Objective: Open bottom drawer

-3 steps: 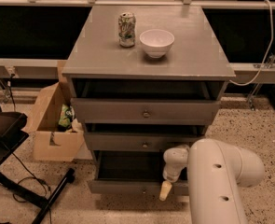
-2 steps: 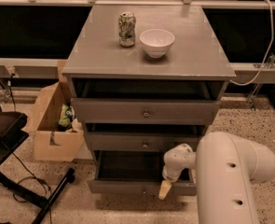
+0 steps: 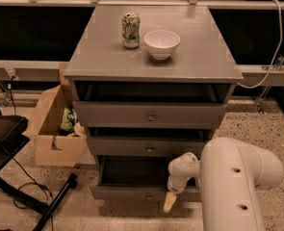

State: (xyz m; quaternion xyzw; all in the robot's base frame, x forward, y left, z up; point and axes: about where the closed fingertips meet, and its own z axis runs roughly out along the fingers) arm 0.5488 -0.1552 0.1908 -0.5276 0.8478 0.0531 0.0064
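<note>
The bottom drawer, the lowest flat grey front in the grey wooden chest, is standing pulled out from the frame, showing a dark hollow behind its front. The pincer, pale-tipped at the end of the bulky white arm, is hanging at the right part of that drawer front, its tip reaching down past the lower edge. I cannot tell whether the pincer is apart or together, but it is not clamped on anything.

The two wider grey drawer fronts above, the top drawer and the middle drawer, are each showing a small round knob. A green-and-white drink can and a white bowl are sitting near each other on the chest's top. An open cardboard box is resting on the speckled floor, just beside the chest.
</note>
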